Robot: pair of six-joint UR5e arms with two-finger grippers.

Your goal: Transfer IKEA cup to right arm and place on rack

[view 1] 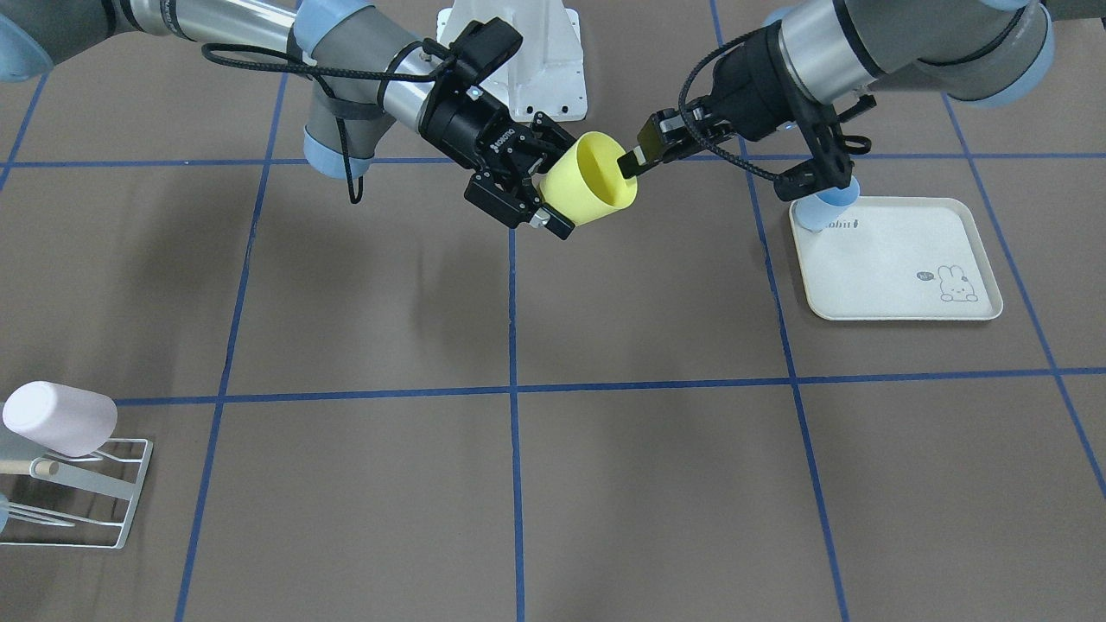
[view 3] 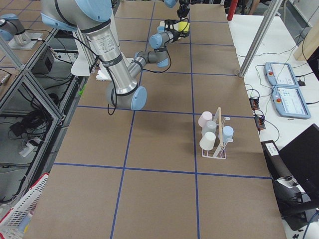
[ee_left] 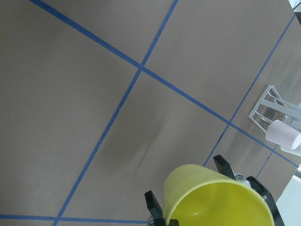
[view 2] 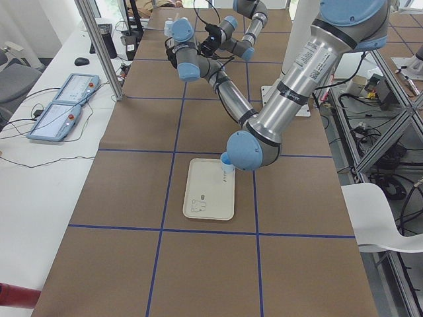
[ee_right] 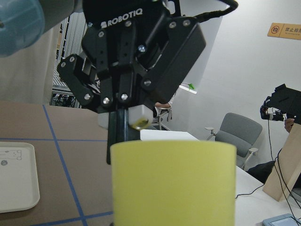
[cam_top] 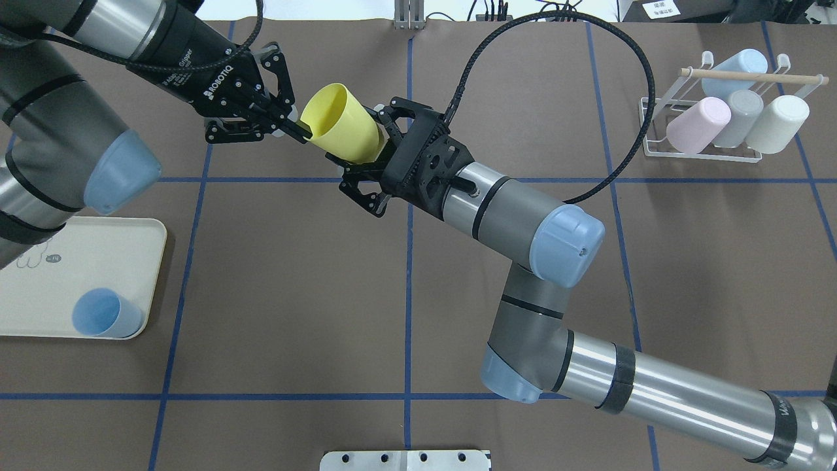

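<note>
The yellow IKEA cup [view 1: 596,186] hangs tilted above the table's far middle, held by its rim. My left gripper [cam_top: 297,127] is shut on its rim, one slim finger inside the mouth and one outside; the right wrist view shows this pinch just above the cup [ee_right: 174,183]. My right gripper [cam_top: 363,140], on the right arm [cam_top: 510,216], closes its thick fingers [ee_left: 153,202] on either side of the cup's base [ee_left: 211,197]. The rack [cam_top: 713,154], white wire with a wooden rod, stands at the far right.
Pink, grey, white and pale blue cups lie on the rack's prongs [view 1: 86,510]. A cream rabbit-printed tray [cam_top: 131,261] at the near left holds a blue cup [cam_top: 104,313]. Blue tape lines cross the brown table.
</note>
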